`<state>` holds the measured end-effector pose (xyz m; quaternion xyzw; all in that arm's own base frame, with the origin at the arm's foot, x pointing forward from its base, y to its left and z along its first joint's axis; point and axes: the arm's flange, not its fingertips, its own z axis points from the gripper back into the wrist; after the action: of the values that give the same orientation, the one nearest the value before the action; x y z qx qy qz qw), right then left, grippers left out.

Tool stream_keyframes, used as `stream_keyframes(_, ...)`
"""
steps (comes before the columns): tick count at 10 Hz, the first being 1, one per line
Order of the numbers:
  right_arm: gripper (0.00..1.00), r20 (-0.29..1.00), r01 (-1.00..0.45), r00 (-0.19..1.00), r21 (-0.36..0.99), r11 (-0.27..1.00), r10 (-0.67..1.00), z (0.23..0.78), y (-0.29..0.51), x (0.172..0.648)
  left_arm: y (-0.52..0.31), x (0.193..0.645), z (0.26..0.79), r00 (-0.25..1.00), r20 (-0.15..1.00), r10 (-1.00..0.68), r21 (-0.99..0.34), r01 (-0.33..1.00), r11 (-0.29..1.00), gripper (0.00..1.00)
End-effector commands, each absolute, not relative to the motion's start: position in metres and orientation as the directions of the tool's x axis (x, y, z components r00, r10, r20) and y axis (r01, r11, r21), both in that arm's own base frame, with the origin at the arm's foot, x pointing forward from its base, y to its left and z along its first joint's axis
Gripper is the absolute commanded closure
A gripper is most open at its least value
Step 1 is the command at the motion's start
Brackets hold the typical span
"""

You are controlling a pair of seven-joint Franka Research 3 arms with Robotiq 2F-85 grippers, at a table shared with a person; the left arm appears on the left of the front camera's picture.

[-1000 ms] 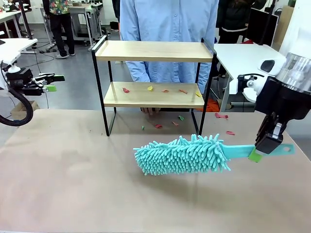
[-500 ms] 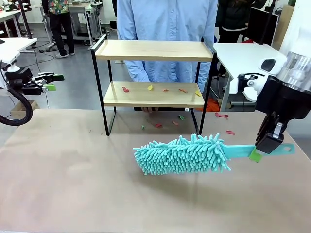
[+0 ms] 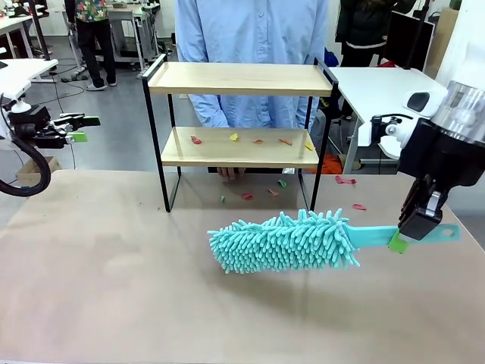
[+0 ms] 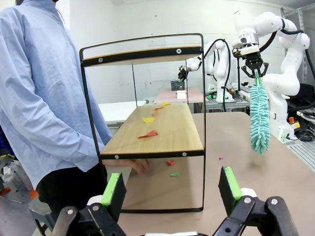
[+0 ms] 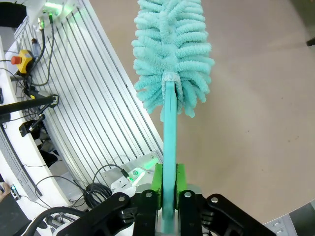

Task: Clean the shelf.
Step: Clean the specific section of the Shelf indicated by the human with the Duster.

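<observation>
The shelf (image 3: 239,79) stands at the table's far middle, with small red and yellow scraps (image 3: 233,138) on its lower board. In front of it a fluffy teal duster (image 3: 284,243) hangs level above the table, right of centre. My right gripper (image 3: 413,227) is shut on its handle; the right wrist view shows the green pads (image 5: 157,179) clamping the teal handle (image 5: 170,128). My left gripper (image 3: 76,129) is open and holds nothing, off the table's left side. Its wrist view looks along the shelf (image 4: 172,135), with the duster (image 4: 259,115) farther off.
A person in a light blue shirt (image 3: 254,45) stands just behind the shelf, one hand (image 3: 231,173) on the table under it. More scraps (image 3: 248,196) lie on the table below and to the right of the shelf. A white table (image 3: 383,87) adjoins at the back right.
The person behind the shelf has shifted slightly to the left. Neither arm nor the duster has moved.
</observation>
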<state>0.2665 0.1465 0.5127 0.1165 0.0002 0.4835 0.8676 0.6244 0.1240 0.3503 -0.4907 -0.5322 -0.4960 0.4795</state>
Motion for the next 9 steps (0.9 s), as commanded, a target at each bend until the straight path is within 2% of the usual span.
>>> stream_keyframes(1, 0.87, 0.11, -0.835, 0.54, 0.199, 0.513, 0.835, 0.5175, 0.1495, 0.2679, 0.124, 0.6226, 0.3528, -0.073, 0.997, 0.037, 0.073, 0.997, 0.019, 0.0)
stream_keyframes(9, 0.87, 0.11, -0.835, 0.54, 0.199, 0.513, 0.835, 0.5175, 0.1495, 0.2679, 0.124, 0.6226, 0.3528, -0.073, 0.997, 0.037, 0.073, 0.997, 0.019, 0.0)
